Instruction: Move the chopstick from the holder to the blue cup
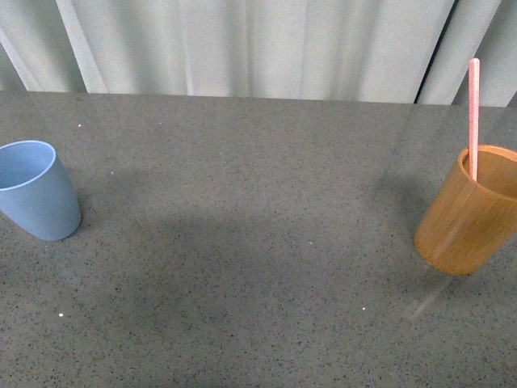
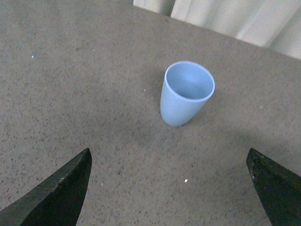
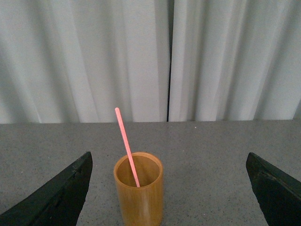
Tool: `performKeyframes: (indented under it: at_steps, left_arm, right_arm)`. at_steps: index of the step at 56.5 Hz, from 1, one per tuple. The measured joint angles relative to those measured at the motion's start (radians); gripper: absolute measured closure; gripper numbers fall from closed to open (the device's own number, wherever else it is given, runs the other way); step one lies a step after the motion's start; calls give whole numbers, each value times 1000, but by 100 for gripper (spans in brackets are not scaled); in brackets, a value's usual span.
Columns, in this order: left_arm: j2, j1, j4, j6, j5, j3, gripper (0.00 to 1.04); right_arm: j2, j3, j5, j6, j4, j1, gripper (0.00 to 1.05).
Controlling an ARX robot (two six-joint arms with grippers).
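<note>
The pink chopstick [image 1: 474, 113] stands in the orange-brown wooden holder [image 1: 468, 218] at the right edge of the table. It shows leaning in the holder [image 3: 139, 197] in the right wrist view, chopstick [image 3: 125, 141]. The light blue cup [image 1: 32, 190] stands upright and empty at the far left; it also shows in the left wrist view [image 2: 186, 94]. My left gripper [image 2: 169, 169] is open, above the table, short of the cup. My right gripper [image 3: 169, 174] is open, facing the holder, which sits toward one finger. Neither arm shows in the front view.
The grey speckled table [image 1: 258, 267] stretches between the two cups. White curtains [image 1: 258, 40] hang behind the table's far edge.
</note>
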Motion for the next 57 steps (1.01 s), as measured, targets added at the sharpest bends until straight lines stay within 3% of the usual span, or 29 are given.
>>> performKeyframes:
  at_steps: [9, 25, 57]
  left_arm:
    - [324, 63, 47, 6, 131, 182, 7]
    - [798, 92, 46, 63, 223, 457, 7]
    - [1194, 156, 160, 245, 122, 634, 7]
  right_arm:
    - [0, 0, 0, 0, 0, 0, 10]
    - [0, 0, 0, 0, 0, 0, 10]
    - [0, 0, 0, 0, 0, 0, 10]
